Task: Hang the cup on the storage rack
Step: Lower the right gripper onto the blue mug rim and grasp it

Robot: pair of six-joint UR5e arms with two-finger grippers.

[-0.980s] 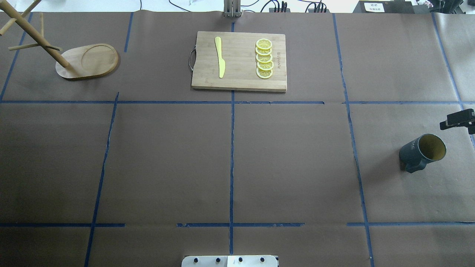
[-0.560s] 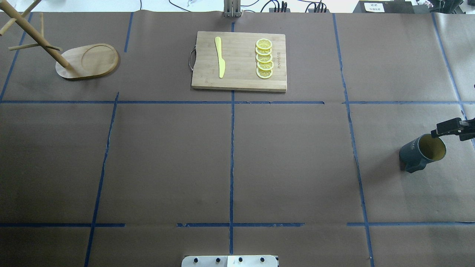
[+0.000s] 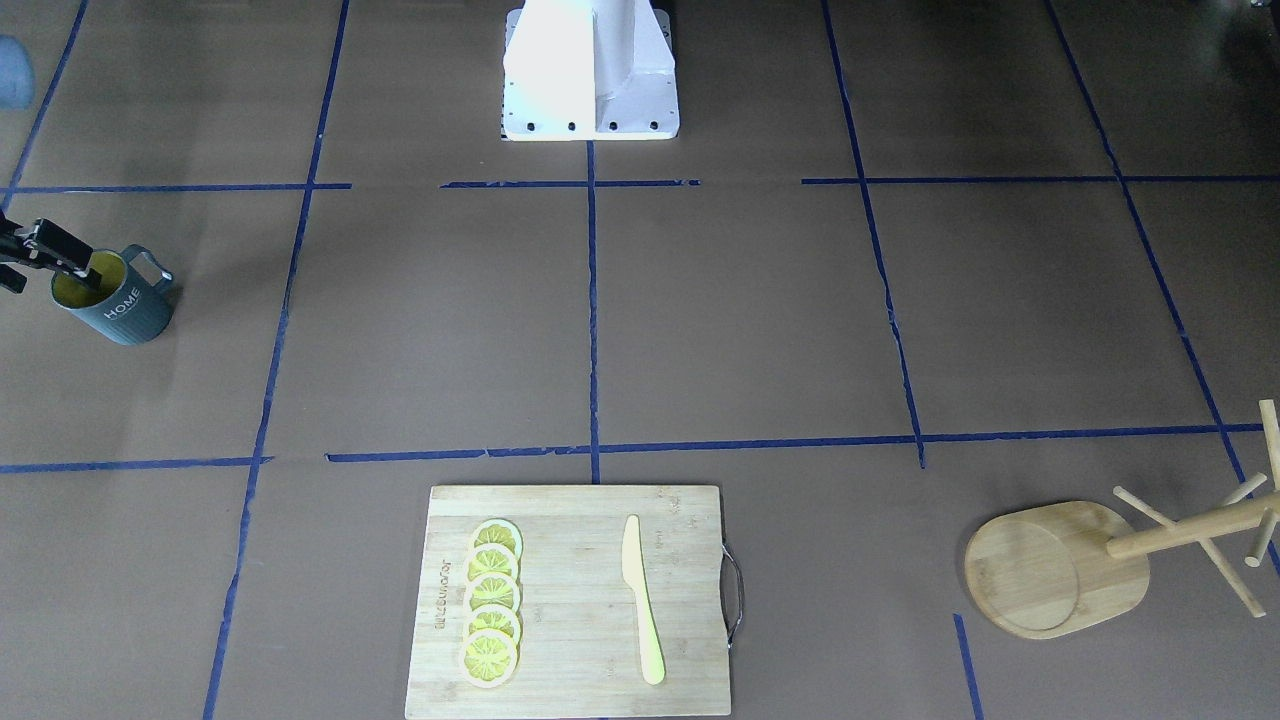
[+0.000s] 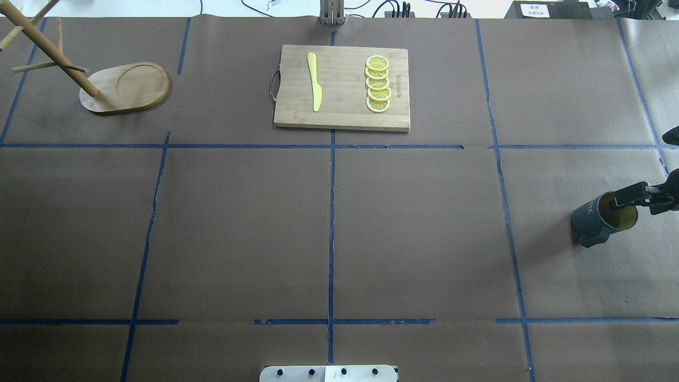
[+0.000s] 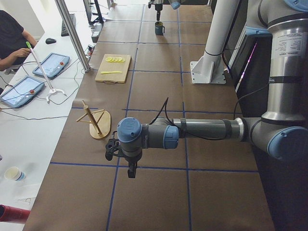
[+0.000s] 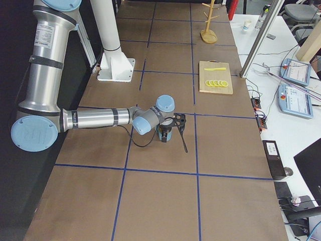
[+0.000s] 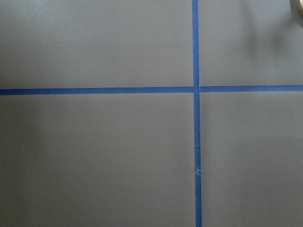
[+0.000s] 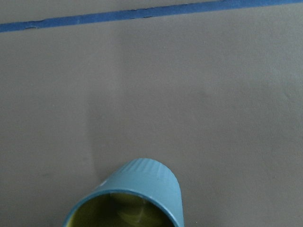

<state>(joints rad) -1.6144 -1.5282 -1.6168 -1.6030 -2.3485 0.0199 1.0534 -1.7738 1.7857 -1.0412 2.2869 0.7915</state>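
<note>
The dark blue-grey ribbed cup with a yellow-green inside point(image 4: 593, 223) stands upright near the right end of the brown paper-covered bench point(image 4: 424, 223), unmoved. The right claw point(image 4: 638, 201), clear of the rim a second ago, now dips one finger into the mouth, jaws released. White "HOME" marks the cup's side. Left claw point(image 5: 120, 159) – empty, open or closed impossible to tell.

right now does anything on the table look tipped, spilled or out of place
Nothing stands out. The cup stands upright with the right gripper at its rim, the storage rack is upright, and the lemon slices and knife lie neatly on the cutting board.
</note>
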